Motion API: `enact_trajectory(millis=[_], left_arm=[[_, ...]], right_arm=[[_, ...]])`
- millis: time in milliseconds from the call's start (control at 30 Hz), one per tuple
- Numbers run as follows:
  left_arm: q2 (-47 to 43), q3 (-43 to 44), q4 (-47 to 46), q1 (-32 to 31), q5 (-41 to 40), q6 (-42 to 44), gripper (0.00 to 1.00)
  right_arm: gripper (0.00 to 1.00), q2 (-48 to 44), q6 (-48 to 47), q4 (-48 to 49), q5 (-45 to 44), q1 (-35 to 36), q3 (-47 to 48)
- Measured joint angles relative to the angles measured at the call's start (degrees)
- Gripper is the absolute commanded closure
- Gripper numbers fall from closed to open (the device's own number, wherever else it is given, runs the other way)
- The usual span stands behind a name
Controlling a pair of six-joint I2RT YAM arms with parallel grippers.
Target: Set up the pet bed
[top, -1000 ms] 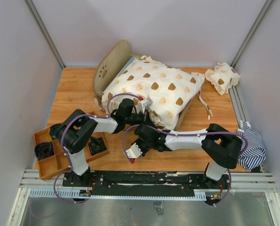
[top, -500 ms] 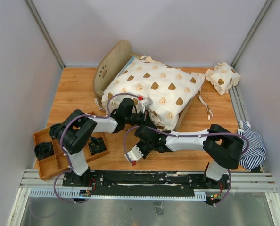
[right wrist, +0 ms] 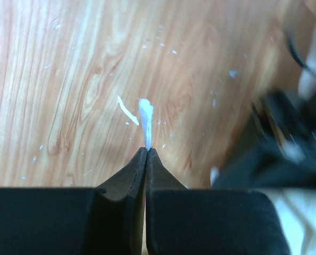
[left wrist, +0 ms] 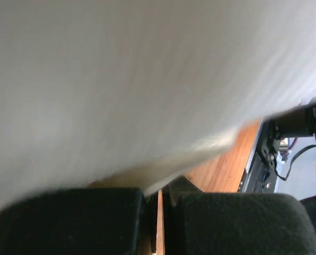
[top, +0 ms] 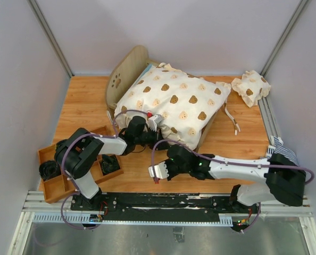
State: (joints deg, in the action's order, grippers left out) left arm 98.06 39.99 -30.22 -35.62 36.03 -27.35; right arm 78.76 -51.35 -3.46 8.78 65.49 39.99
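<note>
Left claw [top: 150, 133] lies apparently against the pet bed [top: 122, 74].

Cream with brown bear prints on the ruffled fabric cover [top: 174, 103] and the small square pillow [top: 250, 87]. Pale plywood on the arched bed frame [top: 125, 71]. Navy-and-white stripes on the crumpled cloth [top: 288, 166].

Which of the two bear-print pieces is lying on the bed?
The large bear-print cover: it lies over the pet bed. The small bear-print pillow lies apart on the table, at the far right.
</note>
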Motion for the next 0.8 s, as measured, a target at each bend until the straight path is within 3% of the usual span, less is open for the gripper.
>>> enact_trajectory(millis=[233,500,633,733,800], left_arm=[[-4.9,-8.6,-0.7,-3.0,-5.5,-1.0,1.0],[-6.3,-15.0,-7.7,-6.1,-9.6,-4.5,0.99],[-3.5,-16.4,-12.9,-8.6,-11.4,-6.5,0.86],[-2.5,-16.9,-14.5,-9.5,-13.2,-7.5,0.64],[-2.8,-17.4,-14.5,-10.0,-14.3,-7.7,0.57]], right_arm=[[1.0,-16.1,24.0,12.1,-8.6,0.0,-14.2],[1.0,-27.9,43.1,13.8,-20.8,0.0,-21.7],[1.0,-31.7,48.6,13.6,-27.4,0.0,-24.3],[1.0,-32.9,51.5,13.1,-29.9,-0.6,-25.5],[1.0,-33.3,52.9,13.0,-30.9,-0.9,-26.0]])
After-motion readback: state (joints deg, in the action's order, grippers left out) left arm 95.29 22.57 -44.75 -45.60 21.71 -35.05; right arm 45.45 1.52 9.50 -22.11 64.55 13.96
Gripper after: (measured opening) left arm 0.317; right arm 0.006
